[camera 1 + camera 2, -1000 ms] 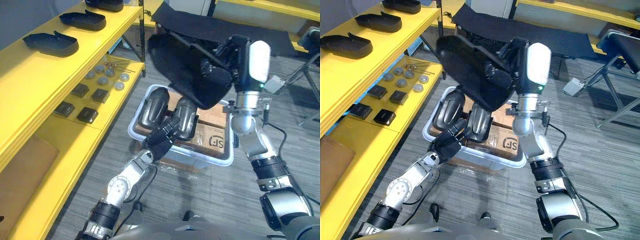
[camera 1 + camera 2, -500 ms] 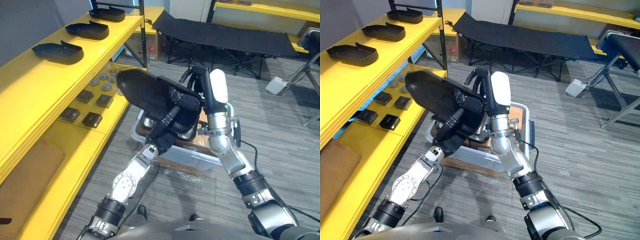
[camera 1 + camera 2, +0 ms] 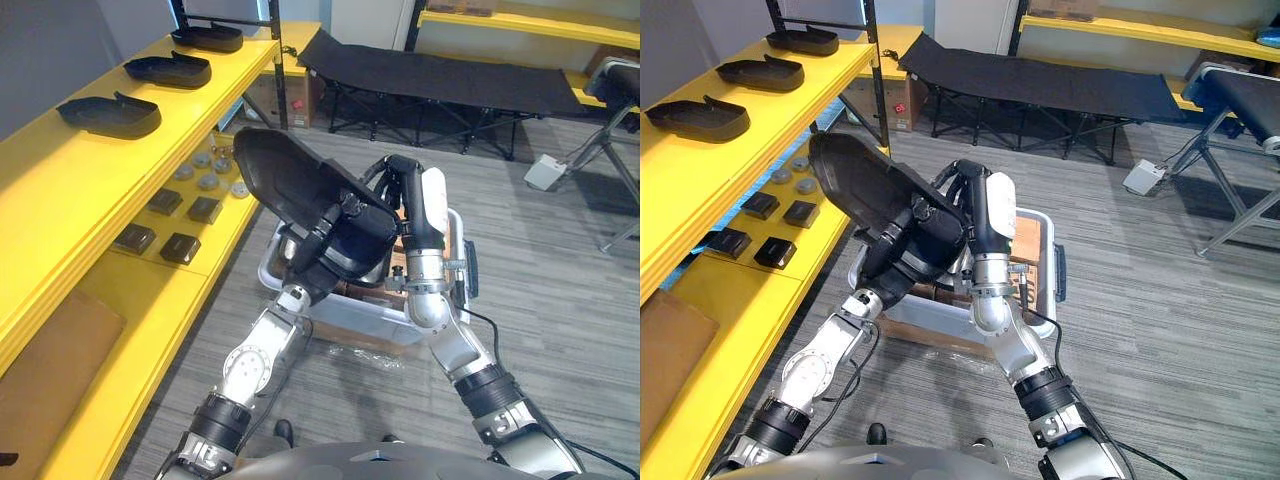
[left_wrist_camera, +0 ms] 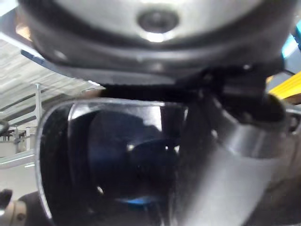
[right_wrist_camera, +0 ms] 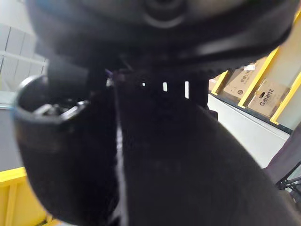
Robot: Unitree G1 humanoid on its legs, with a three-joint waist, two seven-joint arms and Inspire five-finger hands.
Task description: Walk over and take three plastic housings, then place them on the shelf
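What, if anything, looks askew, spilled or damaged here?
Nothing looks spilled or damaged. The plastic housing, gripped by the left hand and the right hand, tilts steeply above the bin. That fits a carry. Three other housings sit in a tidy row on the yellow shelf.

Both silver-grey arms are being held up and bent inward at chest height. The left hand (image 3: pixel 312 255) and right hand (image 3: pixel 408 195) are being kept close together, fingers being curled round one black housing (image 3: pixel 280 170).

Head stereo looks down; wrist cameras close against housing (image 3: pixel 295 182).
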